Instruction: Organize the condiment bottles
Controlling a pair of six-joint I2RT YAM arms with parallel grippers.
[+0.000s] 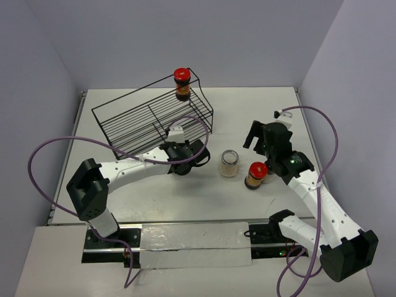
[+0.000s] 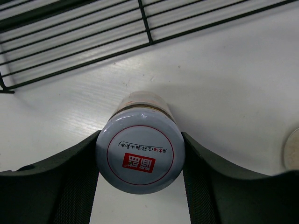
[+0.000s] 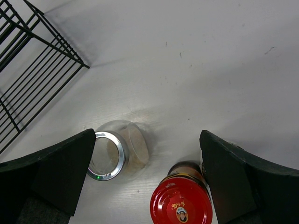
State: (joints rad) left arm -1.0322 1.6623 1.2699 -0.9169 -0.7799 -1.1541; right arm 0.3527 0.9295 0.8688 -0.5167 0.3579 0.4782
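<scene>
The small grey-lidded jar with red print on its cap is being pinched between the two dark fingers of the left end effector. Whether it is touching the white surface is unclear. In the top view, the clear pale jar is standing at its 3 o'clock. A red-lidded jar of dark brown contents is standing just beside that one, at its 4 o'clock. The right end effector is hanging over that red-lidded jar with fingers spread wide, gripping nothing. At 11 o'clock the black wire rack is holding a second red-lidded jar upright in its far corner.
</scene>
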